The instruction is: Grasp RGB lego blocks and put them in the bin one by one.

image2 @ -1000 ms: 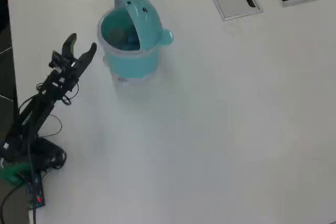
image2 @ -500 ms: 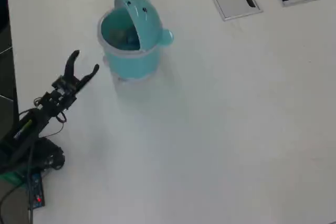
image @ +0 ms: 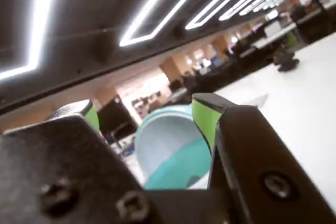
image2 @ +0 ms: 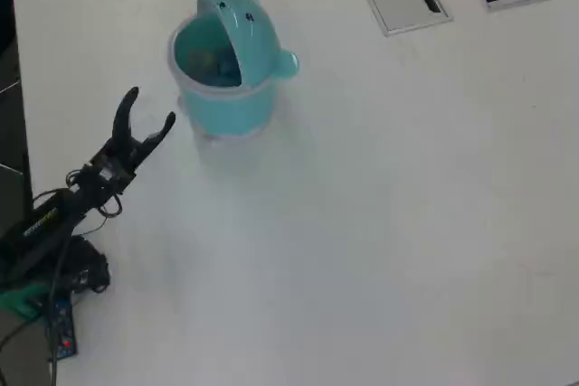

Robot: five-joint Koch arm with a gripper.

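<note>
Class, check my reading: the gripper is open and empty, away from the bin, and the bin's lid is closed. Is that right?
One detail is wrong: the lid is flipped open, and the overhead view looks straight into the bin. The rest holds: the gripper is open, empty and apart from the bin.

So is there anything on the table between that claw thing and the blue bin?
No. In the overhead view the open end effector and the bin are apart, and only bare white table lies between them.
</note>
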